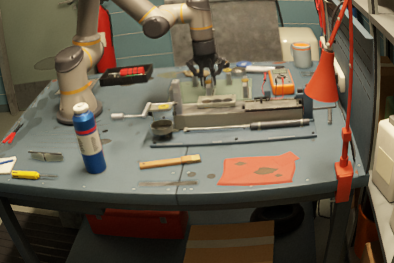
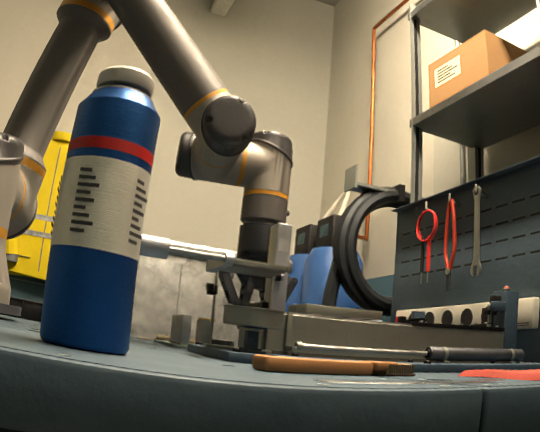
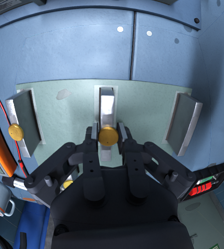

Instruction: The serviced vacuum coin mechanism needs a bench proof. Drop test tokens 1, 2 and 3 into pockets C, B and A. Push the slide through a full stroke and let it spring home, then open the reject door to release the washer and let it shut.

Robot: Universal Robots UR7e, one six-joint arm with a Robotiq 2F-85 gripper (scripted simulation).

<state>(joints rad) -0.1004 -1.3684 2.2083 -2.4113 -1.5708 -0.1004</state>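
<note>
A brass test token point(image 3: 108, 136) sits at the near end of the middle grey stand point(image 3: 106, 110), one of three stands on the pale green mat behind the coin mechanism point(image 1: 235, 109). A second brass token point(image 3: 16, 132) rests against the left stand point(image 3: 25, 117) in the wrist camera, and the right stand point(image 3: 184, 120) carries none that I can see. The mechanism's slide with its pockets point(image 1: 216, 100) lies just in front of the mat. My gripper point(image 3: 108, 133) point(image 1: 207, 78) is down over the middle stand and closed on the middle token.
A black tray of red parts point(image 1: 126, 73) sits at the back left of the bench. An orange multimeter point(image 1: 281, 81) and a mug point(image 1: 301, 54) stand to the right of the mat. A blue bottle point(image 1: 88, 138), a wooden-handled brush point(image 1: 170, 161) and a red cloth point(image 1: 259, 168) lie near the front edge.
</note>
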